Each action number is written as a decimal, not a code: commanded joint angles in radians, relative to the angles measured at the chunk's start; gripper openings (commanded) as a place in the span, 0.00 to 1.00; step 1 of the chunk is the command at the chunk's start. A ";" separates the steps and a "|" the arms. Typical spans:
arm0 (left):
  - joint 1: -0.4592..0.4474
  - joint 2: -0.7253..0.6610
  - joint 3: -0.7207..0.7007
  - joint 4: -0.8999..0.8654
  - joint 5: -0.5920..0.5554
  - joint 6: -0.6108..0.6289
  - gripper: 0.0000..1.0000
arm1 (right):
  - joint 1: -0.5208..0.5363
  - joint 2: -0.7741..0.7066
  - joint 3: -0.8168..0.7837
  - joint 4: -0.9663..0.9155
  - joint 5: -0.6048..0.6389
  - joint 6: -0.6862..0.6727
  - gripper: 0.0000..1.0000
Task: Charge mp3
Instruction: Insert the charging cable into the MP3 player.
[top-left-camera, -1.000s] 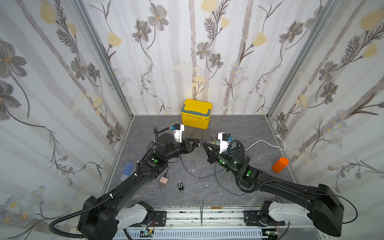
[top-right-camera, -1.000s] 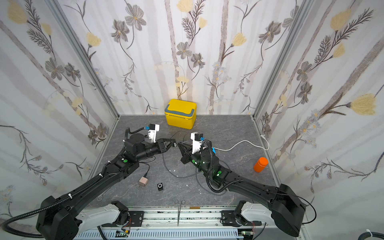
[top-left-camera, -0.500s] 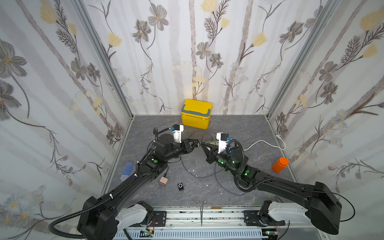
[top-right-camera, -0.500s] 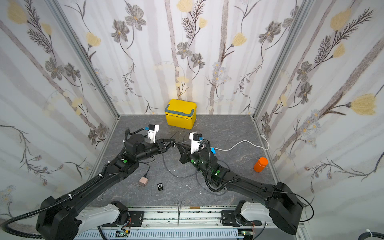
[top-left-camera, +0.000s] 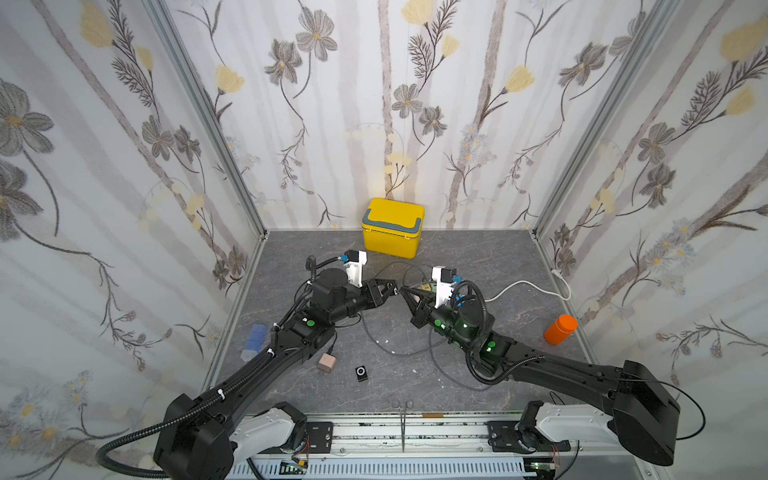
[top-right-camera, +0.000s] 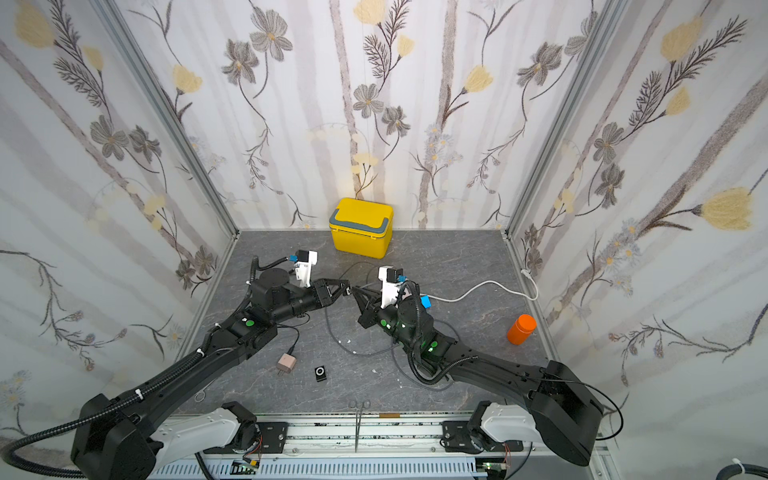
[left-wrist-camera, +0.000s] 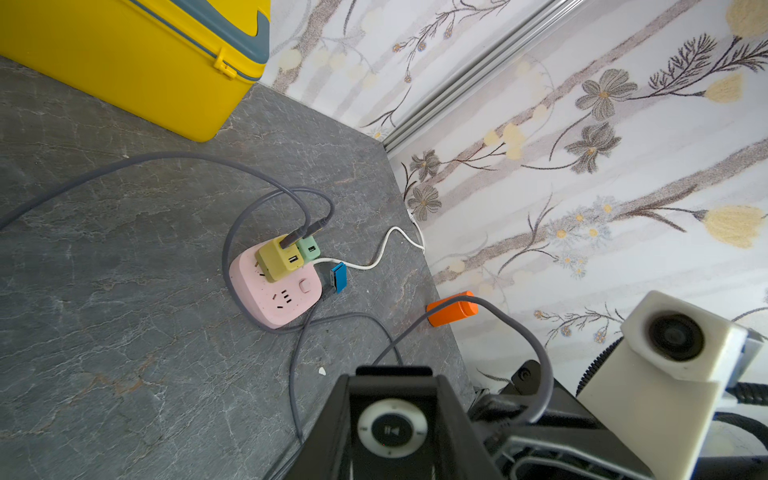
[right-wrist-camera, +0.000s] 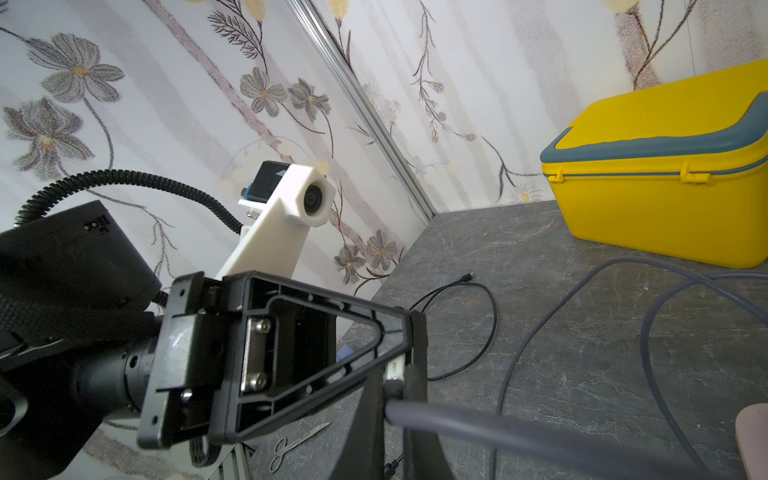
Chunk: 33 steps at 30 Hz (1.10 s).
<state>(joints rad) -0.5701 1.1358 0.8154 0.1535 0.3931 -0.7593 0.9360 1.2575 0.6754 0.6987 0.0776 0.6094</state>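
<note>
We hold the mp3 in the left gripper, jaws clamped on its sides so the wheel face stays clear and one edge points toward the other arm. The right gripper is pinched tight on the grey cable just behind its plug, which leaves the plug jutting out as a short stiff tip we can aim. In both top views the two grippers meet tip to tip above the table, each arm steadying its half of the joint. The plug sits at the mp3's edge; we cannot tell whether it is seated. A grey lead is already in the adapter on the strip, so we judge only this joint is left. The cable trails slack, so it should not tug.
</note>
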 joint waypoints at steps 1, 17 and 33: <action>-0.008 -0.008 0.001 0.060 0.023 0.003 0.13 | 0.004 0.014 -0.004 0.009 0.015 0.016 0.00; -0.022 -0.012 0.011 0.069 -0.054 -0.056 0.13 | 0.048 0.046 -0.012 -0.001 0.090 -0.051 0.00; -0.033 0.005 0.029 0.097 -0.137 -0.136 0.13 | 0.084 0.109 -0.007 -0.023 0.125 -0.129 0.00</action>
<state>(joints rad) -0.5980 1.1381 0.8181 0.0883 0.2569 -0.8490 1.0126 1.3514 0.6704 0.7845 0.2436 0.4969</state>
